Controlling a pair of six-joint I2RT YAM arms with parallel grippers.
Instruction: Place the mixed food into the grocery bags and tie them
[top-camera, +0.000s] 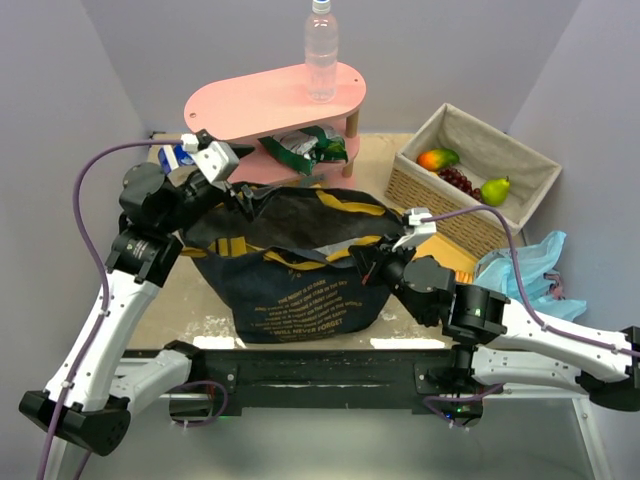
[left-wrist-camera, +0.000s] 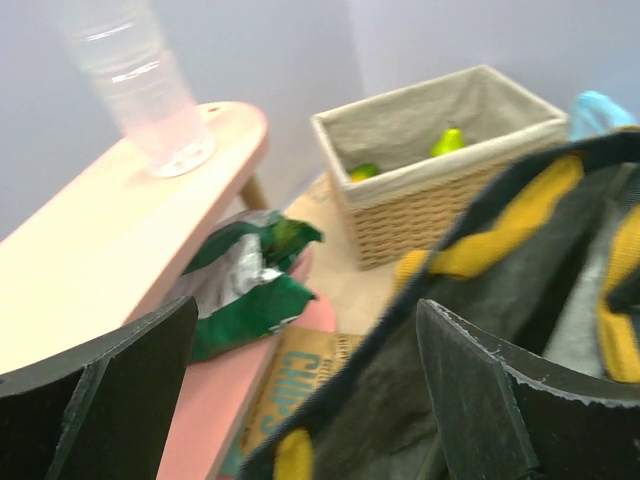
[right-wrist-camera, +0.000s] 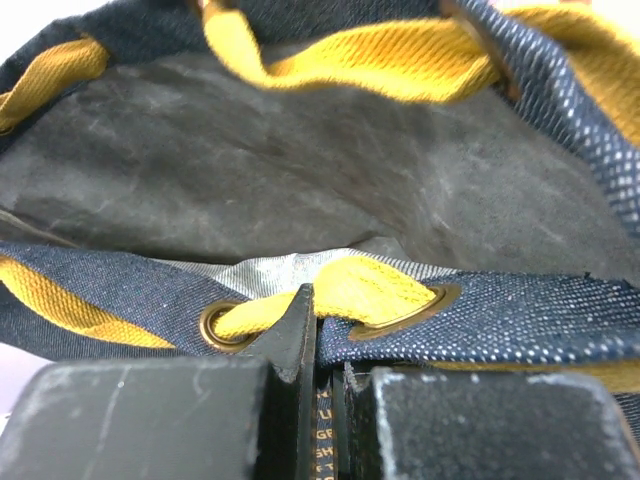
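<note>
My right pincer (right-wrist-camera: 320, 335) was clamped shut on the near rim of the navy tote (top-camera: 290, 295), biting the denim between two brass eyelets where the yellow handle (right-wrist-camera: 370, 285) threads through. My left pincer (left-wrist-camera: 305, 310) stood wide open at the tote's far left rim, gripping nothing. The tote sat mid-bench (top-camera: 168, 292), its mouth partly spread. I judged the left should close on that far rim and draw away from the right, widening the mouth for loading. The water bottle (top-camera: 321, 55) stood on the pink stand (top-camera: 250, 100), with crisp bags (top-camera: 305, 148) on its lower shelf. The mango (top-camera: 438, 158), grapes (top-camera: 460, 180) and pear (top-camera: 495, 190) lay in the basket (top-camera: 430, 192). The tote's depths were dark, so I could not tell what lay inside.
</note>
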